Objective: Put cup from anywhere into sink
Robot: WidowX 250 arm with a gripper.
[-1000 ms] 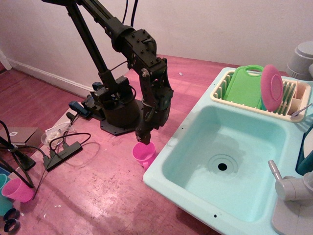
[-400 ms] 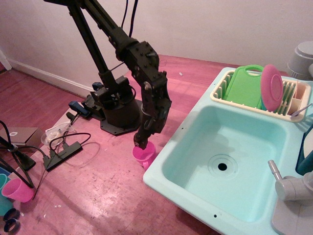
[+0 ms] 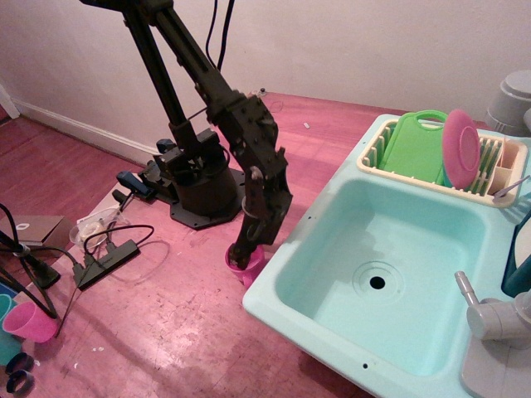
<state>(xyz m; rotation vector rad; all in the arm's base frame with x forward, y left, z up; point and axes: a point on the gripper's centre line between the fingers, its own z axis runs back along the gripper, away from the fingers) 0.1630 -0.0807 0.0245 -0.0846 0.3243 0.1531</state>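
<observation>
The small magenta-pink cup [image 3: 248, 270] stands upright on the reddish floor, just left of the sink's front-left corner. The pale mint sink [image 3: 279, 292] fills the right side, its basin holding only the dark drain hole [image 3: 377, 282]. My black gripper [image 3: 246, 252] points down at the cup's rim, its fingertips at or just inside the opening and hiding most of the cup's top. The dark fingers blend together, so I cannot tell whether they are closed on the cup.
A cream dish rack [image 3: 498, 178] behind the basin holds a green cutting board [image 3: 415, 145] and a pink plate [image 3: 461, 148]. A grey faucet [image 3: 489, 315] is at the right. The arm's base [image 3: 195, 195], a power strip [image 3: 108, 261] and a pink tumbler [image 3: 29, 322] lie left.
The arm has lowered and the gripper has come down from just above the cup onto its rim. The cup has stayed in place.
</observation>
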